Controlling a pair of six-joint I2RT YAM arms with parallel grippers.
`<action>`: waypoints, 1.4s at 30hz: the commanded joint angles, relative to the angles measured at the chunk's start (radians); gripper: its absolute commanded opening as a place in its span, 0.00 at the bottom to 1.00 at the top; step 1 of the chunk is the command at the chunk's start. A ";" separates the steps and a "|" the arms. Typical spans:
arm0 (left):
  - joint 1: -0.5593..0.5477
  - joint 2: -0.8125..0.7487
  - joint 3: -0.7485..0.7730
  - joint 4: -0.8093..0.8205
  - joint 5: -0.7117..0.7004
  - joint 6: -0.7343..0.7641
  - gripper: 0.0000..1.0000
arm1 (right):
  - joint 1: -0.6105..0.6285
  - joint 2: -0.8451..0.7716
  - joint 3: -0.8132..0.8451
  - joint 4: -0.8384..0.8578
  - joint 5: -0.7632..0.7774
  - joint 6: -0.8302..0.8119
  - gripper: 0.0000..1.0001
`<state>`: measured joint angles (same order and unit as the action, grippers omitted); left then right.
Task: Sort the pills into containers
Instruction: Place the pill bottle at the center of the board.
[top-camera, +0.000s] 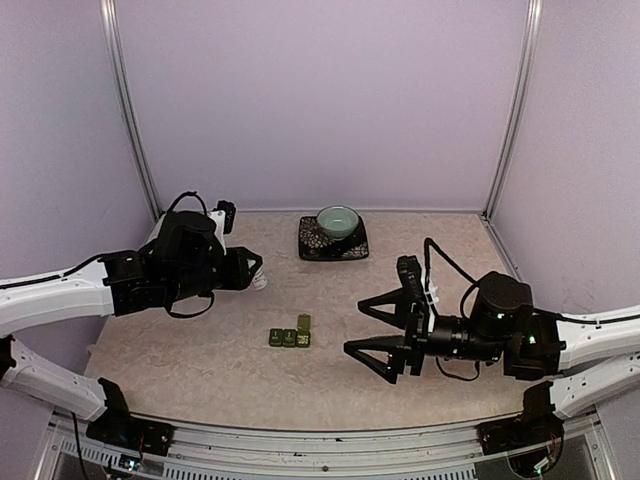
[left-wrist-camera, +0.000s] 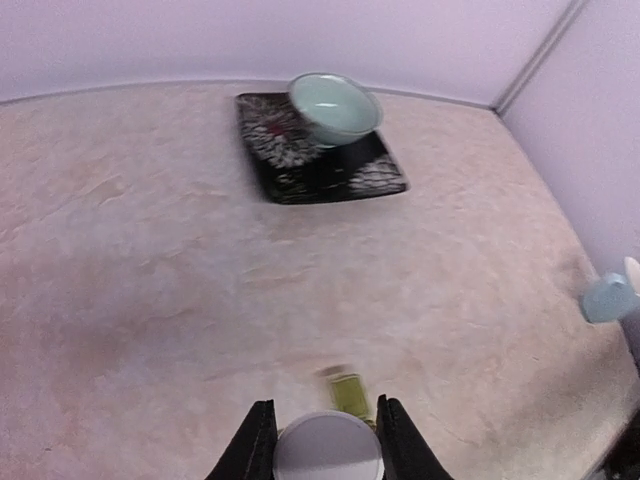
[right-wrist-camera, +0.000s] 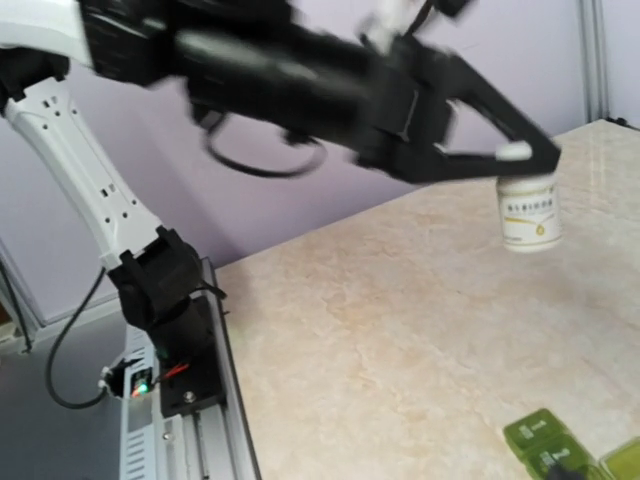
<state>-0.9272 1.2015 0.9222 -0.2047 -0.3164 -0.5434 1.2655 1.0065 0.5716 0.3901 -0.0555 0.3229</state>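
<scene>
Behind the containers (top-camera: 290, 336) stands a teal bowl (top-camera: 338, 219) on a tray (top-camera: 311, 248). The left gripper (top-camera: 255, 271) holds a bottle (right-wrist-camera: 529, 212); the right gripper (top-camera: 355, 326) gapes wide.

Table (top-camera: 180, 350), contents: containers (top-camera: 290, 337) lay near the middle, slightly toward the near edge, between the two arms. Tray (top-camera: 312, 246) sat at the back, centre, behind the containers and well apart from them; bowl (top-camera: 338, 221) stood on its rear half. Pill bottle (top-camera: 258, 281) hung left of and behind the containers, off the table, in the left gripper (top-camera: 254, 272). Right gripper (top-camera: 378, 329) was right of the containers, near but apart.
</scene>
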 joint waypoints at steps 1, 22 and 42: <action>0.130 0.068 -0.043 0.057 -0.021 0.008 0.28 | -0.005 -0.057 -0.034 -0.011 0.035 0.016 0.97; 0.422 0.618 0.139 0.313 -0.246 0.122 0.23 | -0.005 -0.171 -0.124 -0.019 0.049 0.043 1.00; 0.422 0.689 0.148 0.358 -0.263 0.094 0.63 | -0.027 -0.061 -0.095 -0.005 0.017 0.041 1.00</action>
<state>-0.5091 1.9453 1.0878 0.1329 -0.5732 -0.4400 1.2610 0.9089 0.4561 0.3649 -0.0177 0.3599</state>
